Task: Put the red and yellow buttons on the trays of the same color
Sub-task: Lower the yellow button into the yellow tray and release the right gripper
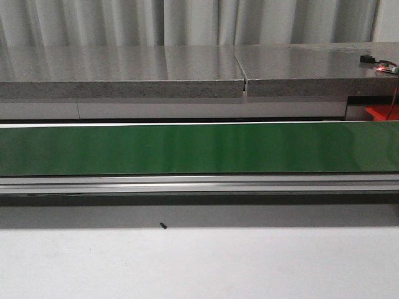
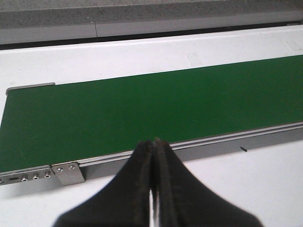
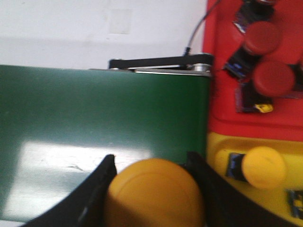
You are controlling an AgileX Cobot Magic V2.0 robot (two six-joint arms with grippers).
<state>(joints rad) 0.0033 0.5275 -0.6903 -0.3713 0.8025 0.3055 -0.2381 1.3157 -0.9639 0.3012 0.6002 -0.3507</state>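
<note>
In the right wrist view my right gripper (image 3: 151,163) is shut on a yellow button (image 3: 154,194), held over the end of the green conveyor belt (image 3: 94,118). Beside the belt's end lies the yellow tray (image 3: 222,142) with one yellow button (image 3: 262,168) in it. Beyond it lies the red tray (image 3: 222,61) with several red buttons (image 3: 262,38) (image 3: 273,78). In the left wrist view my left gripper (image 2: 154,144) is shut and empty, at the near edge of the belt (image 2: 142,109). Neither gripper shows in the front view, where a corner of the red tray (image 1: 381,113) peeks in at the right.
The green belt (image 1: 199,148) runs across the front view in a metal frame, with a grey stone counter (image 1: 187,68) behind it and white table (image 1: 199,261) in front. A small circuit board with wires (image 1: 385,67) lies on the counter's right end.
</note>
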